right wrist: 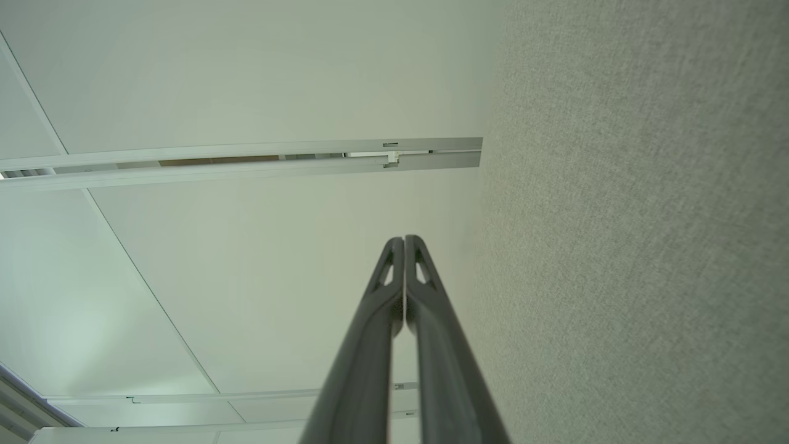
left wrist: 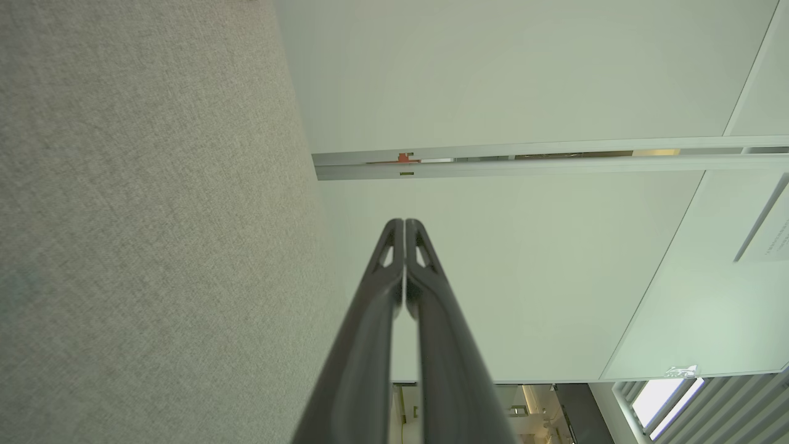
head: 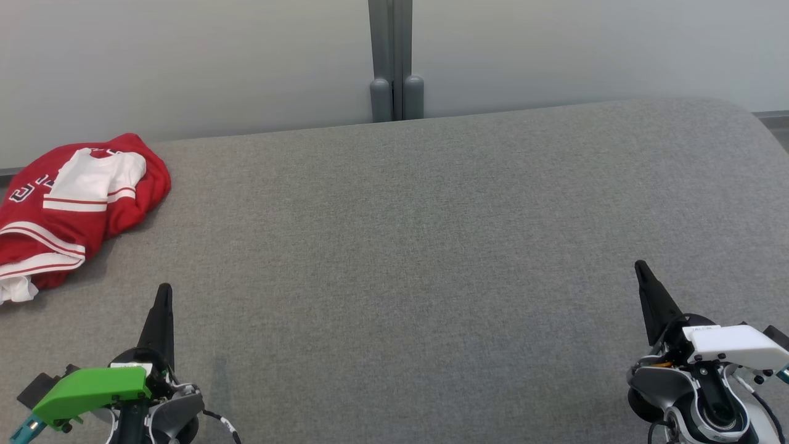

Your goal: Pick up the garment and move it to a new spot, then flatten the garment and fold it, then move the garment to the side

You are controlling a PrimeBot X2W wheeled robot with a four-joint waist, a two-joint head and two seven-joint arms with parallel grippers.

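Nothing here can be read in full. On the red and white jersey there are large letters drawn in white, but the folds hide most of them and I cannot make out the word. The white cover behind the right gripper carries a tiny grey print, too small to read. In the left wrist view, a notice with fine lines and a small white logo are on the pale wall panels, both unreadable.

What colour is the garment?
Red with white panels and stripes, garment, clearest in the head view.
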